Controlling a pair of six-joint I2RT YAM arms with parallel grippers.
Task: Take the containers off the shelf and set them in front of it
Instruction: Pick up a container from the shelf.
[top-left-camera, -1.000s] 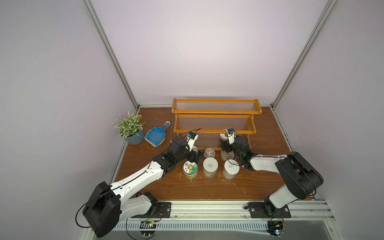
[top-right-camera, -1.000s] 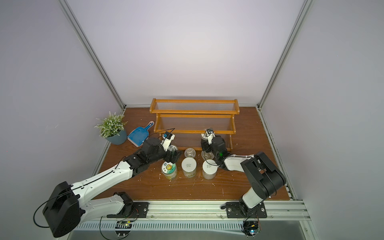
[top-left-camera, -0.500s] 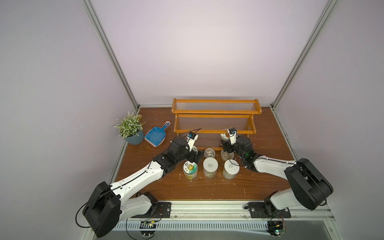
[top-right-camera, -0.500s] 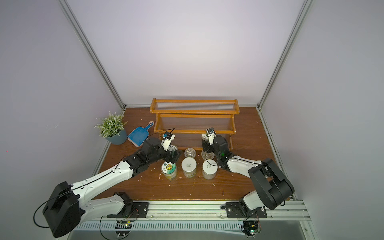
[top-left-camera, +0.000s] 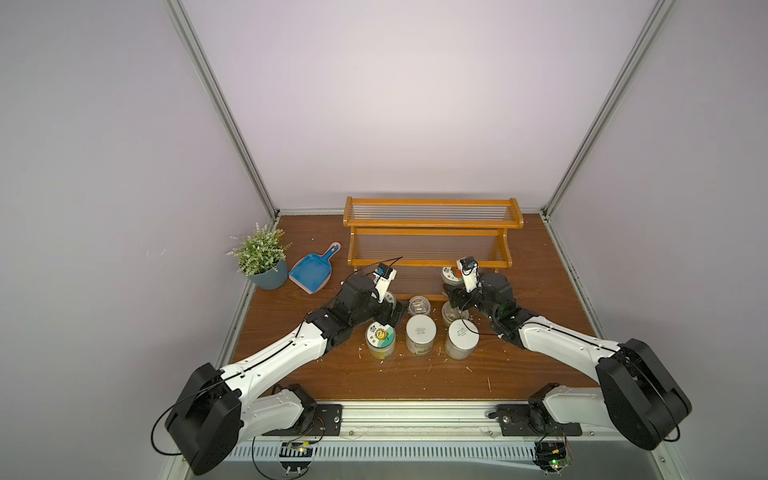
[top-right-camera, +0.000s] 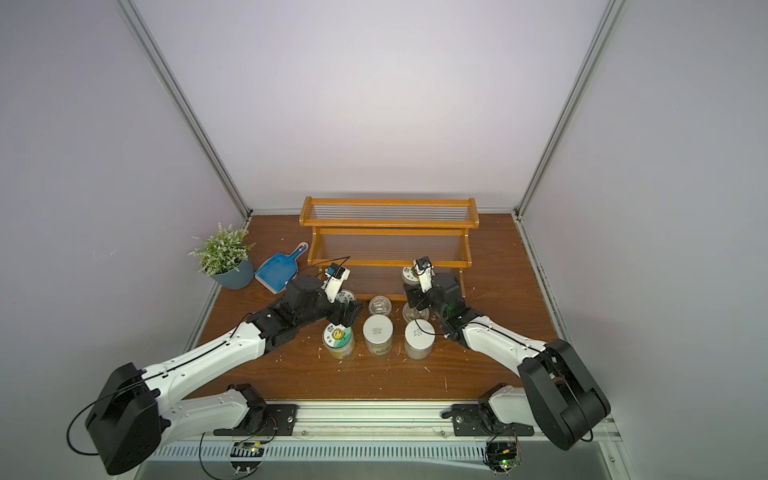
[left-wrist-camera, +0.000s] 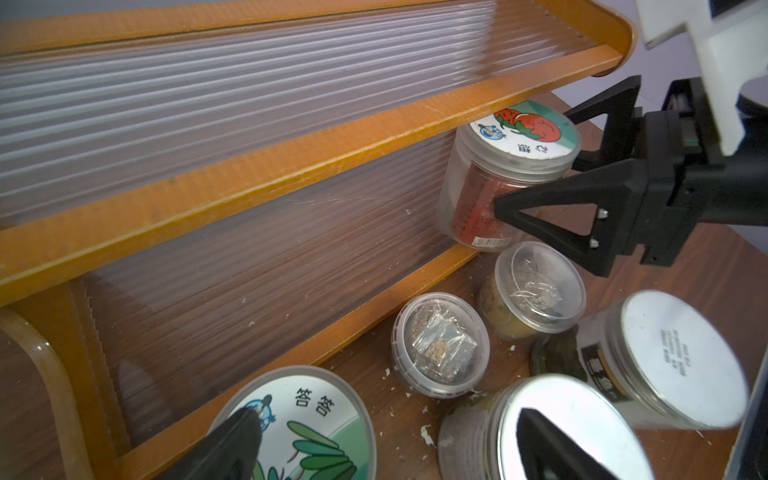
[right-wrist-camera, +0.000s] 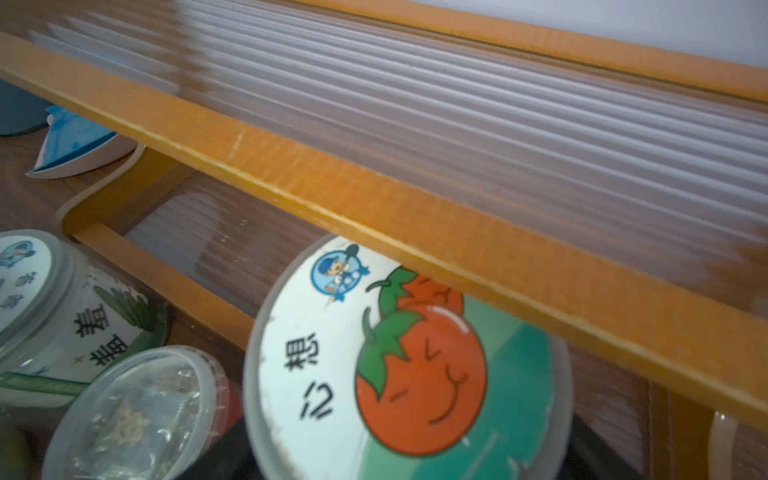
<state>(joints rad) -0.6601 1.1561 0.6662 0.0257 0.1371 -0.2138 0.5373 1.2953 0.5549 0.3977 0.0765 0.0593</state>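
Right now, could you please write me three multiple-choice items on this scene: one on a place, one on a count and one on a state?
1. Where is the tomato-lid jar? A in the right gripper; B on the shelf's top tier; C beside the dustpan.
2. How many white-lidded jars stand on the table? A one; B two; C four.
3. The left gripper is: A open and empty; B shut on the plant; C shut on a jar.
Answers: 1 A, it sits between the right gripper's fingers; 2 B, two plain white lids show before the shelf; 3 A, its fingers stand wide apart over the jars.
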